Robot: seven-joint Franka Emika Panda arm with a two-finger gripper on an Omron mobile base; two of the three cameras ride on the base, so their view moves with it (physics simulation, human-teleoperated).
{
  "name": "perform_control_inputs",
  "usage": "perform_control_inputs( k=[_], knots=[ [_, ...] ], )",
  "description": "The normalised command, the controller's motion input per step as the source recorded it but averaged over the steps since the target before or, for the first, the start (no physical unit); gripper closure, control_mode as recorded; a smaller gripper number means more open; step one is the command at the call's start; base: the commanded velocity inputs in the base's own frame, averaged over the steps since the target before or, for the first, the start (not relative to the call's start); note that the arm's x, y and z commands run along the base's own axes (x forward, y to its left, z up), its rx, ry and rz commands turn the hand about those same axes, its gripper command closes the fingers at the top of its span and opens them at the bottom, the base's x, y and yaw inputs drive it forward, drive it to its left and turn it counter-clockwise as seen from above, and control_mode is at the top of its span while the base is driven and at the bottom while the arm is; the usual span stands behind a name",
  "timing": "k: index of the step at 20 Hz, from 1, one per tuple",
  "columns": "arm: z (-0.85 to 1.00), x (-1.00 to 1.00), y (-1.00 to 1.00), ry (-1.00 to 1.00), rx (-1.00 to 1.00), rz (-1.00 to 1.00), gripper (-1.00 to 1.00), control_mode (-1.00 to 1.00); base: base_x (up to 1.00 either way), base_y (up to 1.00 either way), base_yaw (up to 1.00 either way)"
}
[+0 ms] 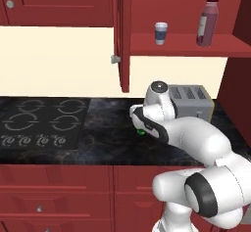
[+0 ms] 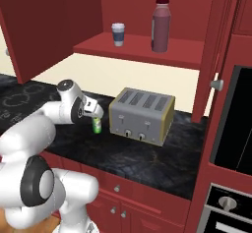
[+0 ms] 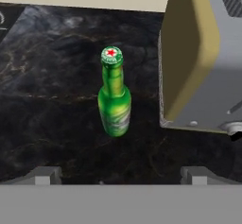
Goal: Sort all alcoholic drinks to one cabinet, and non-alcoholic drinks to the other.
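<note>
The green bottle (image 3: 114, 95) is stood upright on the dark surface (image 3: 56, 100), cap up, just beside the toaster (image 3: 203, 62). The claw (image 3: 121, 173) is held wide above it, empty.

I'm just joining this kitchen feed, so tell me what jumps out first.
A bright green bottle stands upright on the dark counter beside the grey toaster, with the open hand hovering over it. Up on the open red cabinet's shelf sit a maroon juice bottle and a small white cup.
</note>
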Motion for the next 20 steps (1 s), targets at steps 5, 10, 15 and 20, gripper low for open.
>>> perform_control_inputs(
  k=[5, 10, 15, 20],
  knots=[
    [-0.01, 0.26, 0.02, 0.03, 0.0, 0.0, -1.0, -1.0, 0.0, 0.0, 0.0],
    [-0.05, 0.26, 0.04, 0.02, 0.0, 0.0, -1.0, -1.0, 0.0, 0.0, 0.0],
    [-0.09, 0.24, 0.02, 0.0, 0.0, 0.0, -1.0, -1.0, 0.0, 0.0, 0.0],
    [-0.13, 0.22, 0.0, 0.0, -0.01, 0.0, -1.0, -1.0, 0.0, 0.0, 0.0]
  ],
)
